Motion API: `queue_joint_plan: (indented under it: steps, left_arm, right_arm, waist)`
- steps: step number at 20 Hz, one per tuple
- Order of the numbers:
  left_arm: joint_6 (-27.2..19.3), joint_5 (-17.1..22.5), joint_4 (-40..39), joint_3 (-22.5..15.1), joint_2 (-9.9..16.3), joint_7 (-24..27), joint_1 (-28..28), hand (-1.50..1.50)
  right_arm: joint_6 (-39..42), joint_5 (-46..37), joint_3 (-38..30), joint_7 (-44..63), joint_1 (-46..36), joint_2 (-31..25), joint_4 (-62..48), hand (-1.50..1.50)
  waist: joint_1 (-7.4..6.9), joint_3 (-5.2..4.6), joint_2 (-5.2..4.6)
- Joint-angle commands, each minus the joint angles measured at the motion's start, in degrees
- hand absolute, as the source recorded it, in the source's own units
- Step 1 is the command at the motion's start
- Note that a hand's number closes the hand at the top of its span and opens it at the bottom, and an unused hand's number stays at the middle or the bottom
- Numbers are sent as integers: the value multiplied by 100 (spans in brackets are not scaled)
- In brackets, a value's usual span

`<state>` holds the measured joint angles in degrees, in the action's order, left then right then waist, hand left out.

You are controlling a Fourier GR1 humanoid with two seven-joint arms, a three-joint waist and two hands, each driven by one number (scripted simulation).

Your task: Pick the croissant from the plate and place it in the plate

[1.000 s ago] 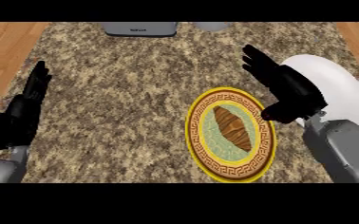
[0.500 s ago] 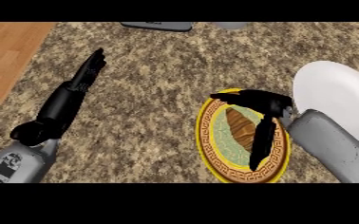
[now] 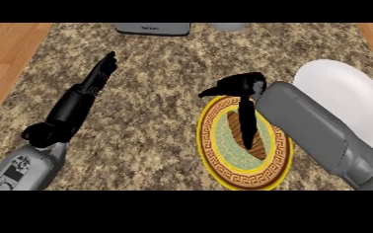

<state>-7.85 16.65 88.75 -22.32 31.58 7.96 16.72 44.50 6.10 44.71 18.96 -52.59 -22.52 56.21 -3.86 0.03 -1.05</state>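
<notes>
A brown croissant [image 3: 235, 125] lies lengthwise on a yellow plate [image 3: 211, 154] with a patterned rim and green centre, at the counter's lower right. My right hand [image 3: 244, 85] hovers over the plate's far rim. Its thumb points straight down over the croissant and hides its middle, while the fingers stick out to the left. I cannot tell if the thumb touches the croissant. A plain white plate [image 3: 342, 94] sits just right of the yellow one, partly behind my right forearm. My left hand [image 3: 100, 74] is open with straight fingers, stretched over the counter's left side.
A grey appliance [image 3: 153, 28] and a pale round object [image 3: 227, 27] stand at the counter's far edge. The granite counter [image 3: 160, 103] ends in wood at the left [image 3: 18, 44] and at the far right corner.
My right hand has swung from above the white plate to over the yellow plate, bringing its thumb over the croissant. My left arm has stretched forward from the left edge.
</notes>
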Motion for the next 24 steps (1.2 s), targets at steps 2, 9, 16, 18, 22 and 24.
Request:
queue_joint_plan:
  steps: [2,9,16,18,22,24]
  left_arm:
    - [-85,-110,225,-2,-67,-263,-47,0]
    - [158,-28,-6,306,-61,-320,110,0]
    - [149,-297,211,293,-166,-212,-139,0]
    - [388,-156,146,499,3,-277,-54,0]
    - [213,-477,224,291,-296,-111,-424,0]
    - [209,-413,580,384,-199,-483,-304,0]
  right_arm:
    - [834,39,-101,328,-787,729,-1571,-150]
    - [2097,124,-65,860,-1435,1041,-2446,-150]
    - [2163,-569,-45,169,-1941,979,-3392,-150]
    - [1887,-700,-77,166,-2069,1248,-3776,-150]
    - [2082,-810,-187,-147,-2019,1412,-3960,-150]
    - [2036,-975,-104,-373,-1904,1447,-4043,-150]
  waist:
    - [66,-2,35]
    - [200,-5,55]
    - [115,0,15]
    - [75,-1,0]
    - [139,-2,32]
    - [102,3,26]
